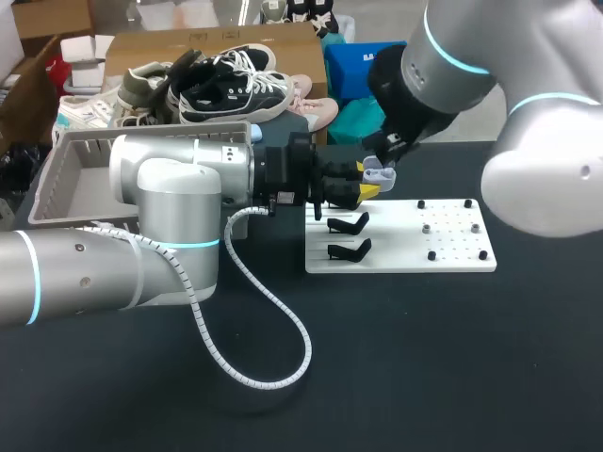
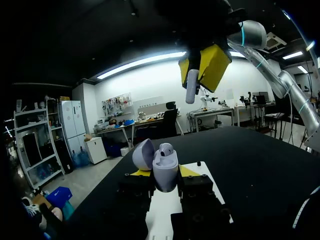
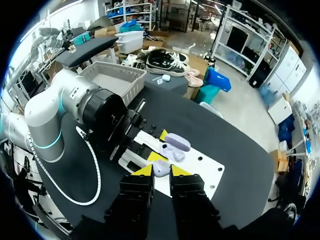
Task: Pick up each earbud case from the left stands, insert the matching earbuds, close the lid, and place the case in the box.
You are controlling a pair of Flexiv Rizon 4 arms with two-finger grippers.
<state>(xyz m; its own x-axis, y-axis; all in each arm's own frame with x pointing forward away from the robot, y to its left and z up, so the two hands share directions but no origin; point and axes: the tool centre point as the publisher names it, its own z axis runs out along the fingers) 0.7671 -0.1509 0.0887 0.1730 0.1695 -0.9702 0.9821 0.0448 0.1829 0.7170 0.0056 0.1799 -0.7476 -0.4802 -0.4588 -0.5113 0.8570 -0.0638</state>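
Above the white board [image 1: 452, 254], the left hand [image 1: 366, 185] grips the case [image 2: 164, 175] from two sides, with the lid [image 2: 142, 154] open. One earbud [image 2: 166, 149] seems to sit inside already. The right hand [image 3: 161, 171] pinches the second earbud [image 2: 191, 86] just over the case, not touching it. So I judge this case about half done: it remains to insert this earbud, close the lid and carry the case to the box [image 1: 57, 179] (no case shows in it). Case and earbuds are smooth, rounded, pale lilac plastic. The box is grey with slotted walls, and the surface [image 1: 424, 377] is matte black.
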